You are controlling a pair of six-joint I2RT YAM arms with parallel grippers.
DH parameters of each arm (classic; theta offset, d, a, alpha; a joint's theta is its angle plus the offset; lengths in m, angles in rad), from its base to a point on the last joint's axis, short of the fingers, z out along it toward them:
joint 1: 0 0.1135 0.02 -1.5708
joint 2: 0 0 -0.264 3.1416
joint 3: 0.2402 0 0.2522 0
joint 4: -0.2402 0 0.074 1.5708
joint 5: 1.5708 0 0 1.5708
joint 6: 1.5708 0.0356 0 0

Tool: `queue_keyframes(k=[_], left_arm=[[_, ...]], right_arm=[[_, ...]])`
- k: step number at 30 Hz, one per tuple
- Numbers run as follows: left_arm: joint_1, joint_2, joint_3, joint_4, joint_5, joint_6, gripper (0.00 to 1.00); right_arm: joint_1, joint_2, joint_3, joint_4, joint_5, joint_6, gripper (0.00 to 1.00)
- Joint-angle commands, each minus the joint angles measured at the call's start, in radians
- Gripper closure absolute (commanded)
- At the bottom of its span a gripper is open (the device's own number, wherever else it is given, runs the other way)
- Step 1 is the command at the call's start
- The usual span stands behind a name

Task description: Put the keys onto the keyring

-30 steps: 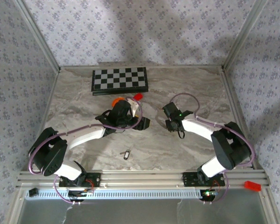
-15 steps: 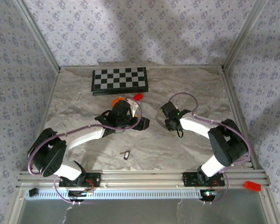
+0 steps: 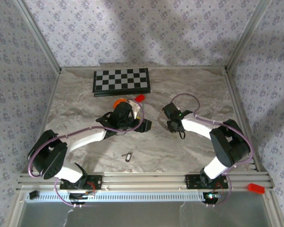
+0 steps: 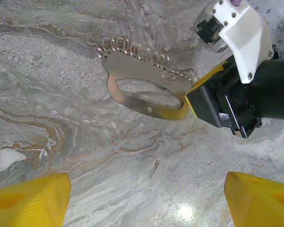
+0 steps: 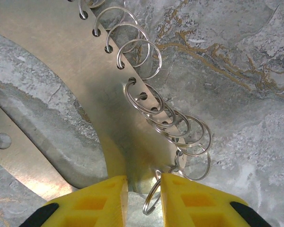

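In the upper right of the left wrist view, the right gripper (image 4: 188, 97) has its jaws still slightly apart at the end of the keyring (image 4: 132, 68), while the left gripper (image 4: 145, 199) has its jaws wide apart below.

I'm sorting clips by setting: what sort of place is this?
Probably a lab test cell, not a home: left arm and right arm bolted to an aluminium rail, a marble-look tabletop, wallpapered panels boxing it in.
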Motion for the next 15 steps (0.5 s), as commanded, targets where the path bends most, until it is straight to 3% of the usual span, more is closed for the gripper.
queue_keyframes(k=[1, 15], left_arm=[[0.003, -0.035, -0.002, -0.002, -0.007, 0.02, 0.16], [0.012, -0.057, -0.032, 0.016, -0.004, 0.013, 0.15]], right_arm=[[0.007, 0.02, 0.028, -0.037, 0.029, 0.02, 0.74], [0.003, 0.03, 0.037, -0.055, 0.029, 0.033, 0.78]])
